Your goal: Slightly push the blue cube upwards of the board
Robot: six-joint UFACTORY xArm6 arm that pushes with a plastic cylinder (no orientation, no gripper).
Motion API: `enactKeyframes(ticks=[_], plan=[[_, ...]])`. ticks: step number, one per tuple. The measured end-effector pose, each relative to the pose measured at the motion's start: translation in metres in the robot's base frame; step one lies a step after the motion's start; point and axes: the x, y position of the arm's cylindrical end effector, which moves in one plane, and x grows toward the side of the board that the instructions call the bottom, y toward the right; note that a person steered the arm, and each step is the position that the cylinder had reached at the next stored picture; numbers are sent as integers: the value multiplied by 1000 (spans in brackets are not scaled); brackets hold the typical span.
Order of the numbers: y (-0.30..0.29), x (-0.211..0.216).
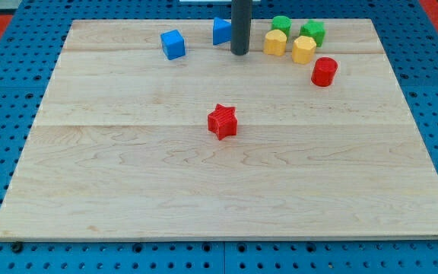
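A blue cube (172,44) sits near the top of the wooden board (128,190), left of centre. A second blue block (220,31) lies to its right, partly hidden behind the dark rod. My tip (239,52) rests on the board just right of that second blue block and well to the right of the blue cube, not touching the cube.
Two yellow blocks (275,43) (304,49) and two green blocks (281,24) (312,32) cluster at the top right. A red cylinder (324,71) lies below them. A red star block (222,122) sits near the board's middle.
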Motion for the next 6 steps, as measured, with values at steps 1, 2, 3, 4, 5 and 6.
enactKeyframes(ticks=[1,2,3,4,5,6], plan=[[60,67],[127,99],[226,76],[211,13],[116,33],[11,46]])
